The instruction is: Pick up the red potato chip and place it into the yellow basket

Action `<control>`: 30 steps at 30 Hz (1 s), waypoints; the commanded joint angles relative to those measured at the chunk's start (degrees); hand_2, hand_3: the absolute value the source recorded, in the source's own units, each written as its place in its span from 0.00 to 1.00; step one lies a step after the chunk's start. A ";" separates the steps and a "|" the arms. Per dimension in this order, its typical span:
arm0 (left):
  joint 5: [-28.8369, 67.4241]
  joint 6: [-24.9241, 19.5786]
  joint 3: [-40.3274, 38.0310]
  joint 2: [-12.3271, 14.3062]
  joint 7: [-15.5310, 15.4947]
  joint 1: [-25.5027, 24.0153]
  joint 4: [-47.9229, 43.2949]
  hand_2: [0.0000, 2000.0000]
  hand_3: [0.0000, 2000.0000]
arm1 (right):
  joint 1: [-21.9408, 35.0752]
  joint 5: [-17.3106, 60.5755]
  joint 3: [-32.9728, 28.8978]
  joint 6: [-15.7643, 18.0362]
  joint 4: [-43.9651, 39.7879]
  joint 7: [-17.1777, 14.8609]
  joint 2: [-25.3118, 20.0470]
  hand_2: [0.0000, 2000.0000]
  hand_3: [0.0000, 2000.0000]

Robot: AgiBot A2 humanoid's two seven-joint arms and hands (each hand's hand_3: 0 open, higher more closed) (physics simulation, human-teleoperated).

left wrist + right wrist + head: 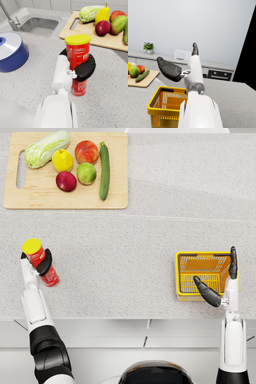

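Note:
The red potato chip can has a yellow lid and stands on the grey counter at the left. My left hand grips it around its middle. The yellow basket sits on the counter at the right, near the front edge. My right hand hovers over the basket's near right side, fingers spread, holding nothing.
A wooden cutting board at the back left carries a cabbage, fruit and a cucumber. In the left wrist view a blue pot with a white lid and a sink lie beyond the can.

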 commanded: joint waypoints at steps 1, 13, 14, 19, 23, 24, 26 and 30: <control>0.02 -0.92 5.05 -0.46 0.20 -6.99 -33.31 1.00 1.00 | 5.50 0.00 9.03 0.00 0.50 0.00 -2.26 0.00 0.00; -0.05 -4.00 25.47 4.37 -0.15 -4.70 -61.40 1.00 1.00 | 13.24 0.01 22.86 0.00 -7.66 0.00 -9.15 0.00 0.00; -0.05 -4.11 26.70 5.67 -0.17 -3.79 -61.52 1.00 1.00 | 13.64 0.01 23.71 0.00 -8.36 0.00 -9.56 0.00 0.00; -0.06 -4.42 31.30 8.78 -0.26 -2.15 -60.99 1.00 1.00 | 15.68 0.01 27.13 0.00 -11.73 0.00 -11.66 0.00 0.00; -0.05 -4.57 34.21 9.51 -0.28 -2.73 -62.70 1.00 1.00 | 16.73 0.01 28.57 0.00 -13.31 0.00 -12.93 0.00 0.00; -0.05 -4.58 35.08 9.64 -0.26 -2.94 -63.19 1.00 1.00 | 17.09 0.01 28.43 0.00 -13.51 0.00 -13.30 0.00 0.00; 0.02 -4.40 36.56 9.43 -0.16 -3.64 -63.38 1.00 1.00 | 17.55 0.06 28.45 -0.09 -13.35 -0.01 -13.75 0.00 0.00; 0.24 -3.84 36.80 8.71 -0.15 -4.12 -62.42 1.00 1.00 | 17.68 0.17 27.44 0.59 -12.45 -0.17 -13.53 0.68 0.16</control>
